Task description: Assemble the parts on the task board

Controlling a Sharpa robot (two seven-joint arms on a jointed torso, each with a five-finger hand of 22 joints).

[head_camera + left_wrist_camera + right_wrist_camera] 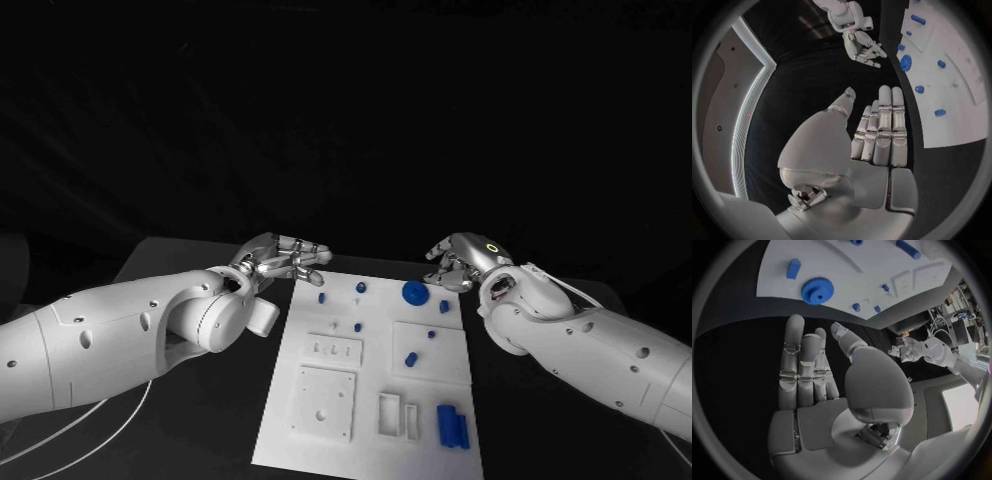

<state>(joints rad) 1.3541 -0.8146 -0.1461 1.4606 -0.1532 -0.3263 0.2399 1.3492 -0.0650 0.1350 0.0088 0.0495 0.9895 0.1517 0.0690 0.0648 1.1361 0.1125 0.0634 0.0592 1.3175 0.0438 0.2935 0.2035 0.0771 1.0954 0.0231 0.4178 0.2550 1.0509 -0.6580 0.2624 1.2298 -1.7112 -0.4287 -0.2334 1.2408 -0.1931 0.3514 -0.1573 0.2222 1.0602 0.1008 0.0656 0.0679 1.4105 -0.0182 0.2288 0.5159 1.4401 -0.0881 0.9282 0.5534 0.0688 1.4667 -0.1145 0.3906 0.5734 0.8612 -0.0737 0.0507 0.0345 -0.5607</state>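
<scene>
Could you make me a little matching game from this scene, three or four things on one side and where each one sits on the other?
Things:
1. blue gear
2. pair of blue bars
3. left hand
4. right hand

Places:
A. off the task board's far left corner
B. near right corner of the board
C. far part of the board
D. off the board's far right corner

Pairs: 1-C, 2-B, 3-A, 4-D

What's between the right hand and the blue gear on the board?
Nothing visible. The right hand is open at the board's far edge, beside the blue gear, with just bare white plate and black table between them.
</scene>
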